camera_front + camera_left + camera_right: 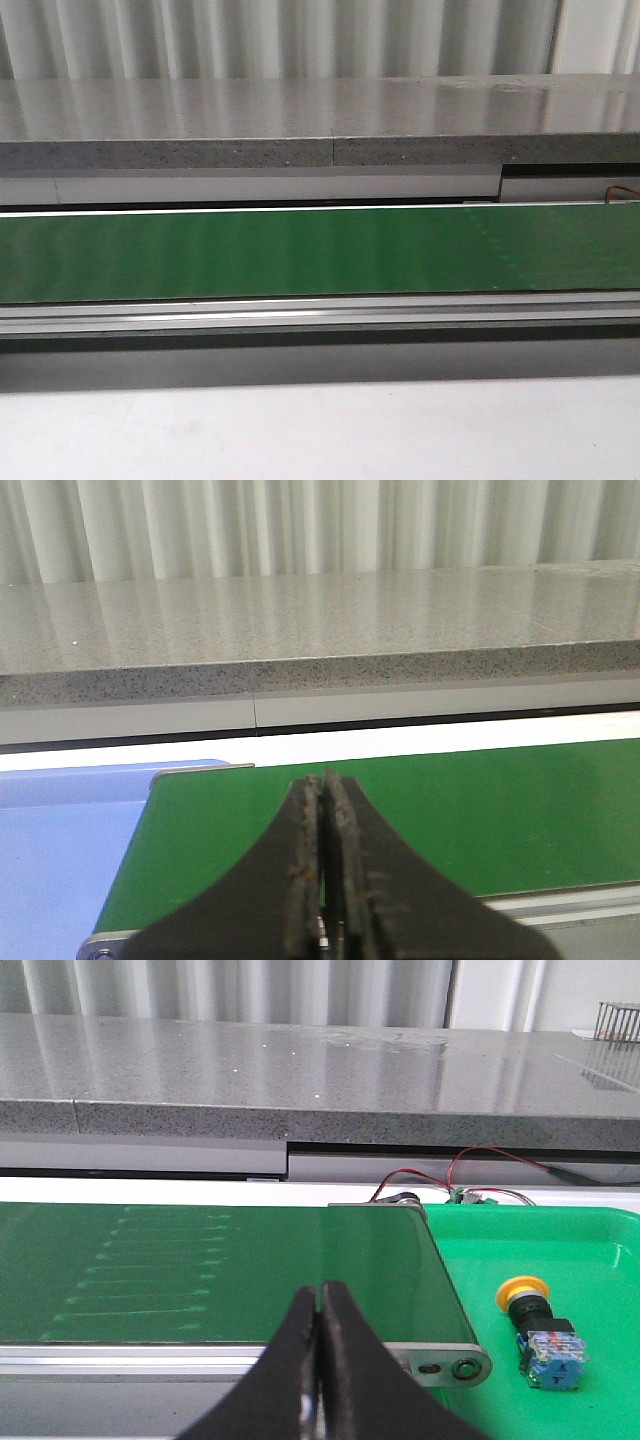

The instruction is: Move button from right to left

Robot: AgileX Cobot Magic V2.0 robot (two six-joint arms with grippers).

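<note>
Button at rest, both claws empty above the belt.
Button (540, 1328) lies on its side in the green tray (600, 1250), just beside the green belt (230, 1270) end. Left gripper (323, 860) and right gripper (318, 1350): fingers pressed together, pinching nothing.

No text, label, brand, number or sign could be read in any of the three views; nothing legible was found on the green belt (300, 250), the grey stone shelf (300, 120), the green tray (600, 1250) or the button (540, 1330)
</note>
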